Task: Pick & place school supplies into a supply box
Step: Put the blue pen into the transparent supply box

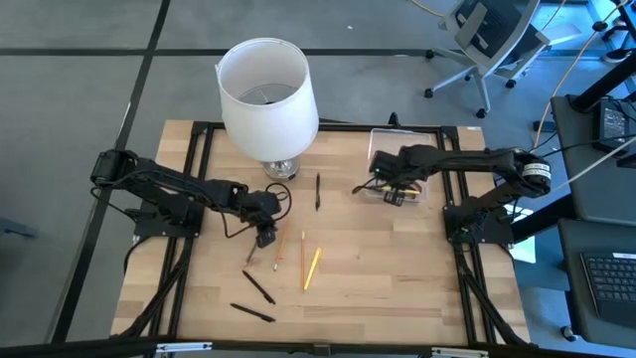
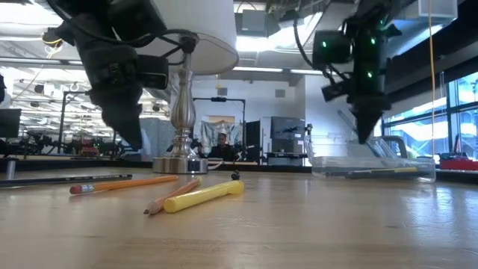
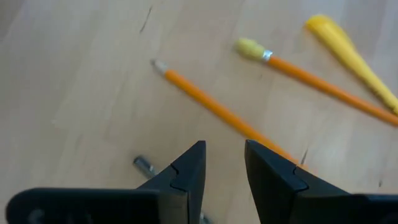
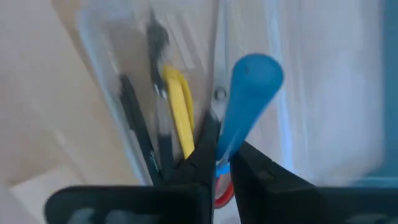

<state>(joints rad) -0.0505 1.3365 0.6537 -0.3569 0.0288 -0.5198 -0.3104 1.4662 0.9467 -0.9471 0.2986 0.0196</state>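
Observation:
My left gripper [image 1: 266, 237] hangs open just above the table, its fingers [image 3: 189, 174] over an orange pencil [image 3: 217, 112]. Beside that pencil lie a second orange pencil [image 3: 311, 81] and a yellow pen [image 3: 354, 50]. My right gripper [image 1: 393, 189] is over the clear supply box [image 1: 402, 159] at the far right, shut on a blue pen [image 4: 249, 106]. Inside the box lie a yellow pen [image 4: 177, 106], black pens [image 4: 137, 124] and red-handled scissors [image 4: 224, 193]. My right gripper pinches the blue pen by its lower end [image 4: 225, 152] between the two fingers. The fingers point steeply down from above. The pen sticks up out of the fingers, its rounded free end [image 4: 258, 68] above the box.
A white lampshade on a chrome base [image 1: 266, 94] stands at the table's far middle. A black pen [image 1: 318, 191] lies between lamp and box. Two more black pens [image 1: 258, 286] lie near the front left. Bare wood lies at the front right.

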